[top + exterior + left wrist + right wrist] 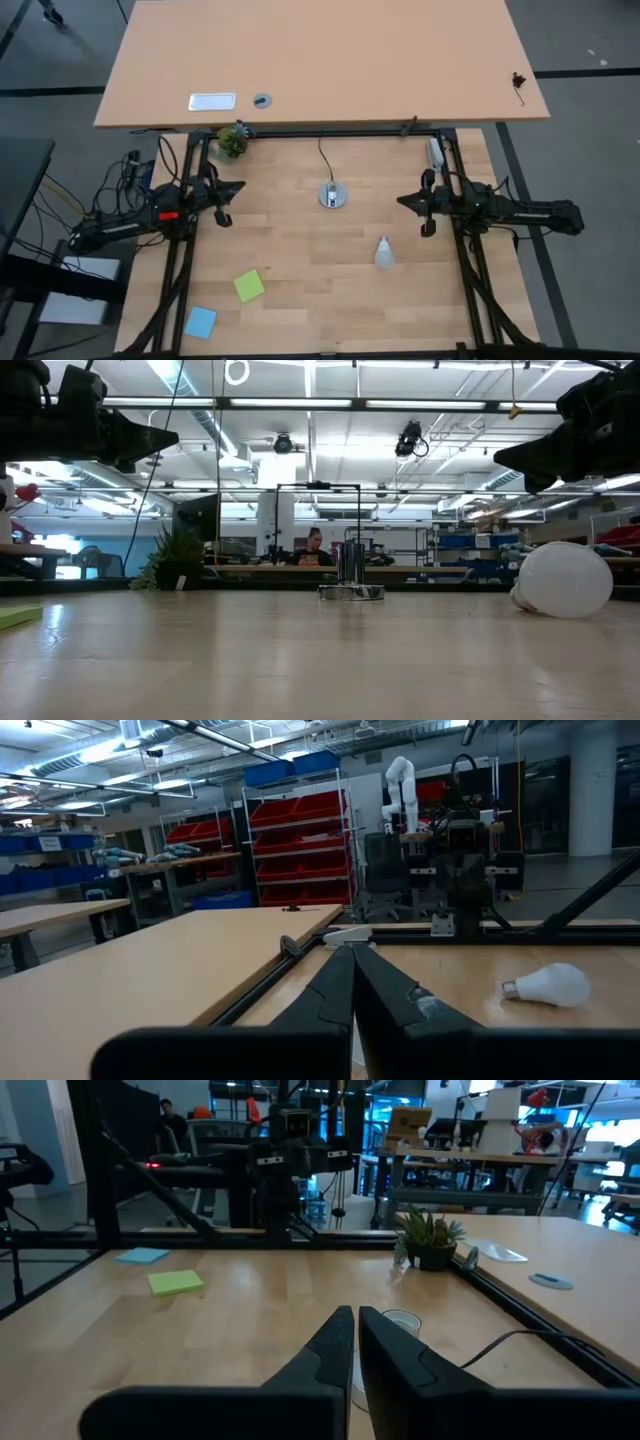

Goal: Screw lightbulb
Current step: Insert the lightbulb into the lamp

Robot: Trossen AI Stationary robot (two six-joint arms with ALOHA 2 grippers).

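Lightbulb (384,253) flat — base toward socket (332,196)

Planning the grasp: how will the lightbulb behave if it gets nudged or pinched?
The lightbulb lies on its side on the table, so its round body would probably roll. Its smooth frosted surface looks slippery, and likely fragile.

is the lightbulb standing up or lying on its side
On its side. The lightbulb lies loose on the wooden table, its metal screw base pointing sideways in the left wrist view, apart from the socket.
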